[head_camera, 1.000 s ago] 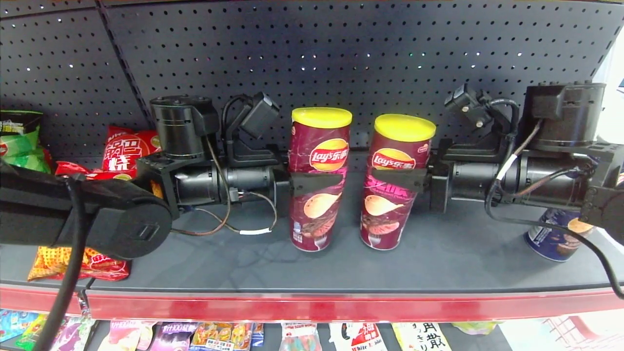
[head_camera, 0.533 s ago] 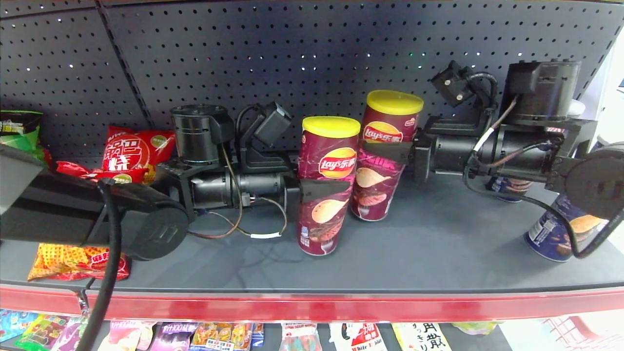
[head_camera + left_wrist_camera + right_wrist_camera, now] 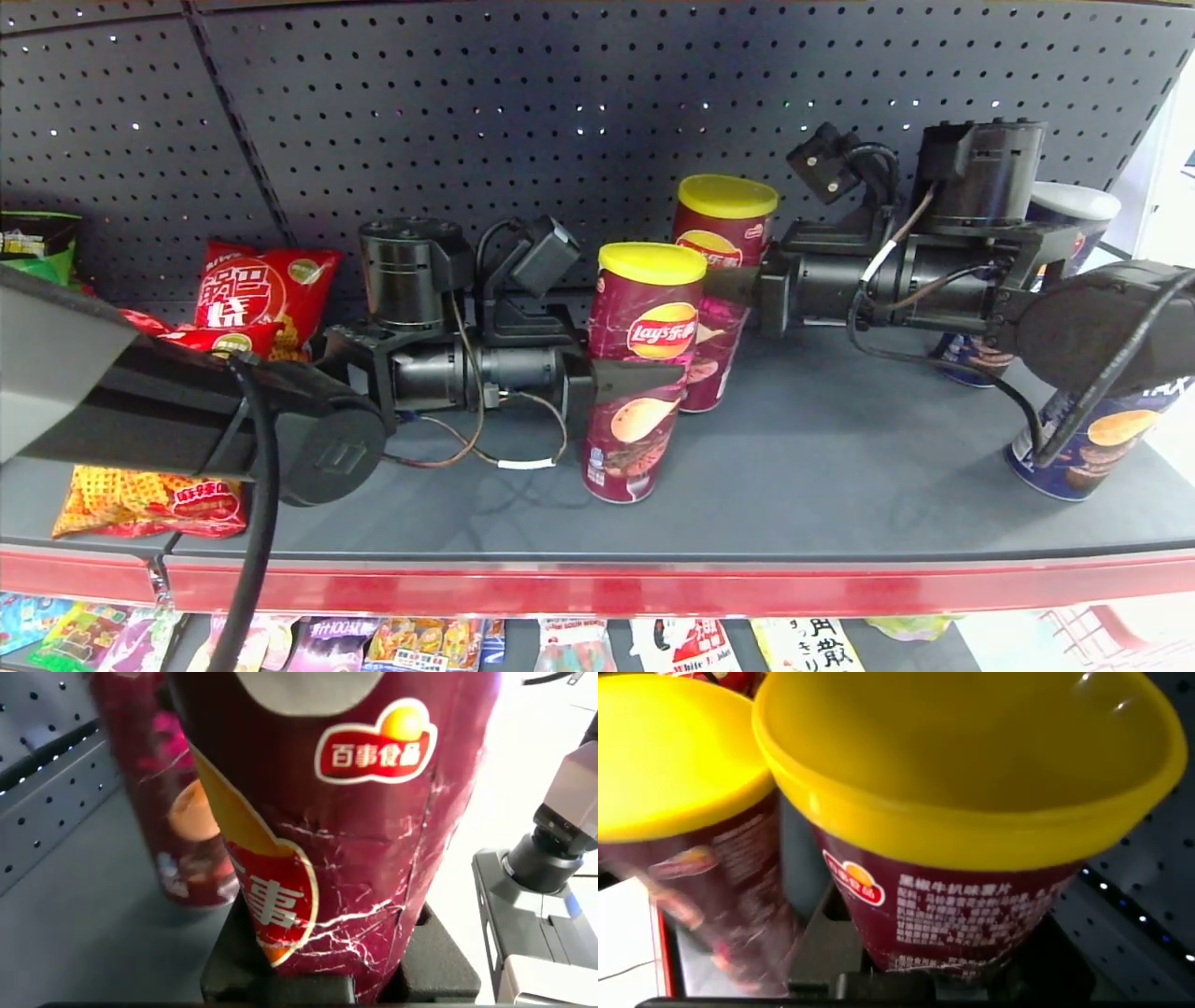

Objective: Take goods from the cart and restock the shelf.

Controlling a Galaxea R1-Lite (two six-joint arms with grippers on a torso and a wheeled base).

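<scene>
Two maroon chip cans with yellow lids stand upright over the grey shelf (image 3: 840, 476). My left gripper (image 3: 644, 375) is shut on the front can (image 3: 646, 327) at mid-height, coming in from the left. My right gripper (image 3: 731, 283) is shut on the rear can (image 3: 724, 233), close to the pegboard and just behind the front can. In the left wrist view the held can (image 3: 318, 840) is close up, with the other can (image 3: 173, 812) beyond it. In the right wrist view the yellow lid of the held can (image 3: 971, 812) is close up, beside the other can (image 3: 682, 793).
Blue chip cans stand at the shelf's right end (image 3: 1083, 448) and back right (image 3: 1074, 210). Red snack bags (image 3: 266, 289), an orange bag (image 3: 140, 504) and a green bag (image 3: 37, 261) lie at the left. The shelf has a red front lip (image 3: 597, 586); packets hang below.
My right gripper has carried its can back toward the pegboard and leftward, behind the other can. My left gripper has shifted its can slightly right and toward the front.
</scene>
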